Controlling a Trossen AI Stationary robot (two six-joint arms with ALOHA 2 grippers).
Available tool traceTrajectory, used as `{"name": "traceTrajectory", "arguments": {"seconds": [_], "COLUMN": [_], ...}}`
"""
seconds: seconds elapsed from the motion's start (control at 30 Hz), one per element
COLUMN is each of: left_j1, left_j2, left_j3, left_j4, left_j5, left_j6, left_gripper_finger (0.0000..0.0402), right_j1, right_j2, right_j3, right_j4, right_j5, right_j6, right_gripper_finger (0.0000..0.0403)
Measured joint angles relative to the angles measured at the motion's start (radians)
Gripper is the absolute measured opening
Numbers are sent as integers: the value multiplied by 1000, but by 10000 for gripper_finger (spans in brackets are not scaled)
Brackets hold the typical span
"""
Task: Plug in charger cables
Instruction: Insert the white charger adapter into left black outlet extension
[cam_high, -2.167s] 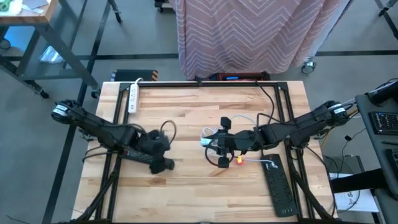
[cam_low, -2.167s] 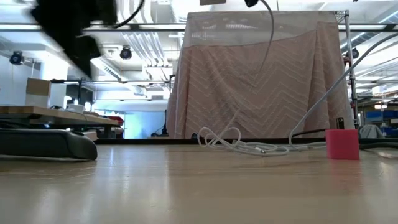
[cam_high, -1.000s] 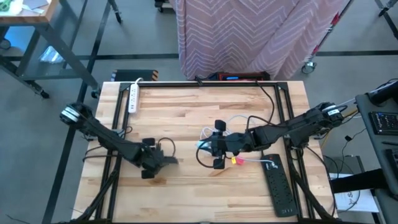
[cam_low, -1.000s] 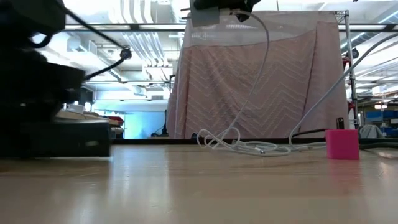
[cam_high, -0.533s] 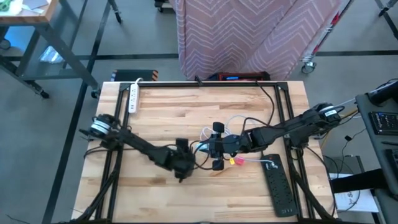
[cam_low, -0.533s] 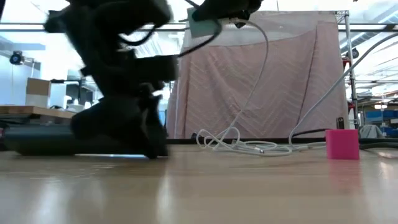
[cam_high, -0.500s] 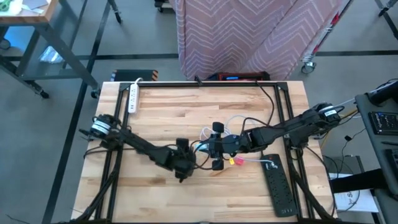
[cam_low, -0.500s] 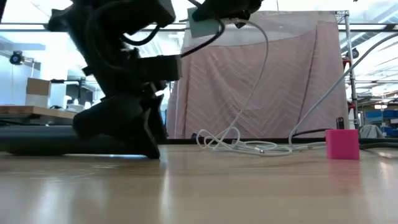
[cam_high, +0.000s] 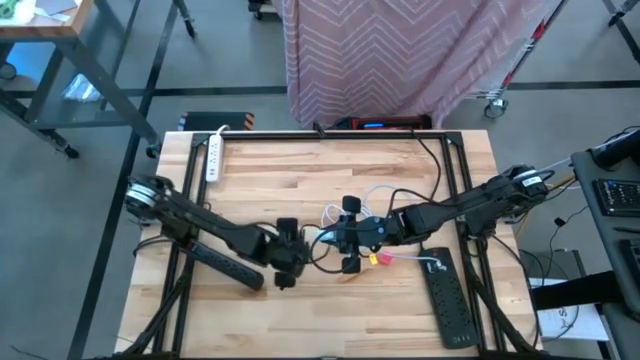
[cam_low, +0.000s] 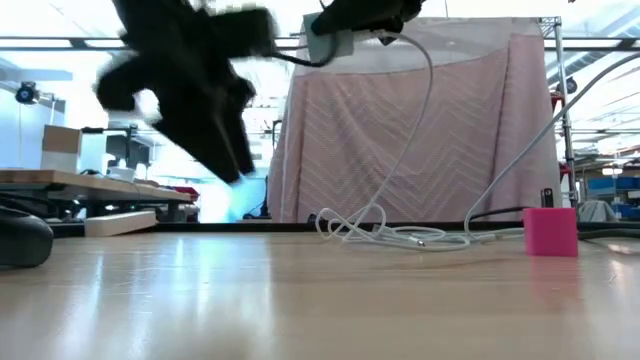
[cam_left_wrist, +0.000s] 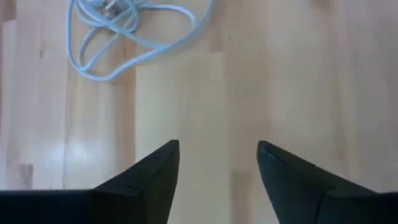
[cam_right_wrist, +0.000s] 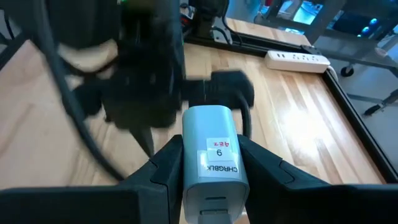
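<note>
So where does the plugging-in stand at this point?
Nothing looks plugged in yet. The black strip on the right and the white strip at the back show no chargers in them. In hand: the right gripper clamps a light blue charger block above mid-table. The left gripper is open and empty near a loose white cable. The pink block sits on the table, waiting.

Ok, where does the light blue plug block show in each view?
High view: light blue plug block mid-table.
Low view: top centre.
Left wrist view: not in it.
Right wrist view: bottom centre, in the right gripper.
Landmark: white power strip, high and right wrist.
</note>
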Motion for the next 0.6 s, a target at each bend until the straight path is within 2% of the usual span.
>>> {"name": "traceTrajectory", "arguments": {"seconds": [0.17, 0.33, 0.43, 0.6], "left_j1": [-15, -22, -17, -16], "left_j2": [-129, -229, -292, -355], "left_j3": [2, -7, -59, -180], "left_j4": [-247, -576, -619, -626], "left_j5": [165, 295, 374, 454], "left_j6": [-91, -250, -321, -331], "left_gripper_finger": [205, 240, 269, 305], "right_j1": [0, 0, 0, 2], "right_j2": [-1, 1, 1, 1], "right_j3": [0, -2, -2, -2], "right_j4": [-18, -17, -19, -20], "right_j5": [-1, -5, -6, -5], "right_j6": [1, 1, 4, 26], "right_gripper_finger": [105, 105, 105, 105]}}
